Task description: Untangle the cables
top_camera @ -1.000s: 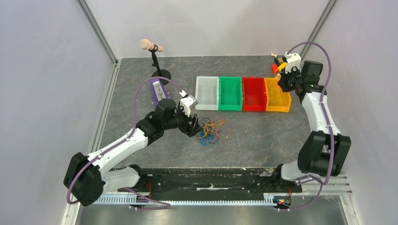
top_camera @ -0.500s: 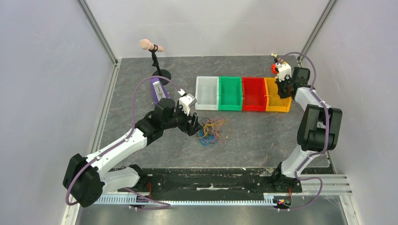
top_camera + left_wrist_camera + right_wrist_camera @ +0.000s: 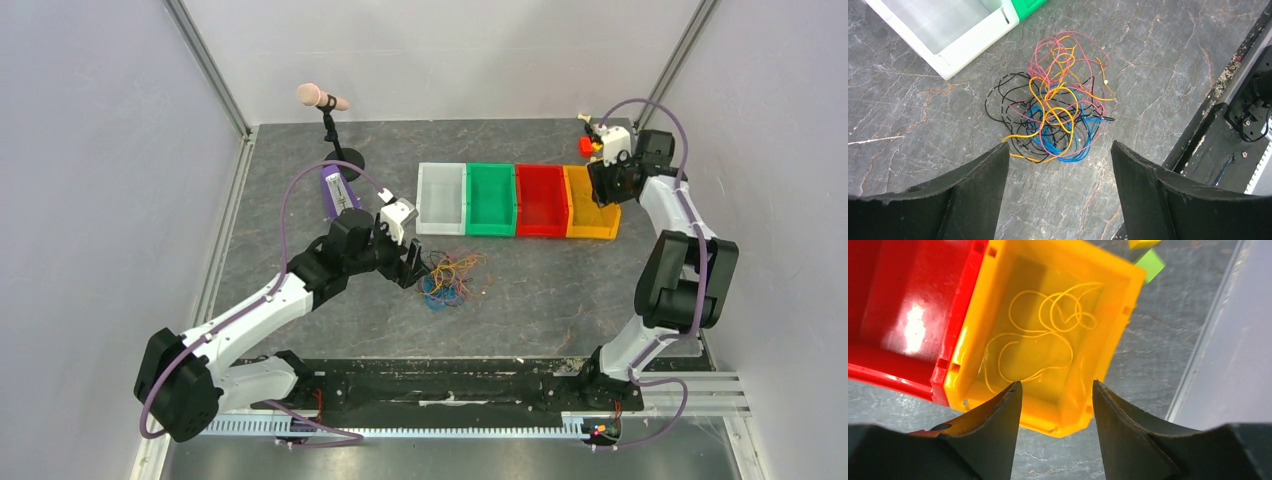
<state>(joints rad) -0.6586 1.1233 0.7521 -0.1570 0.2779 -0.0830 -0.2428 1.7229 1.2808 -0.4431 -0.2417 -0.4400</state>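
Table (image 3: 560,290), dark stone top. Yellow bin (image 3: 965,340) at the far right. The right gripper (image 3: 1057,383) hangs over it, jaws partly apart with nothing between them. One yellow cable (image 3: 1040,335) lies loose inside.

Left gripper (image 3: 1060,146) hovers, jaws wide and empty, above the tangle (image 3: 1053,120). The tangle lies on the table near the white bin (image 3: 973,42).

Judgement: take a fringe strand, e.g. the black loop (image 3: 993,105). Pinch one wire only and lift slowly, so the clump stays down.

A red bin (image 3: 541,200) sits on the gray table (image 3: 560,290). The yellow bin (image 3: 590,233) touches its right side. The green bin (image 3: 490,200) touches its left side, then comes the white bin (image 3: 441,198). A pink microphone (image 3: 320,97) stands far to its left.
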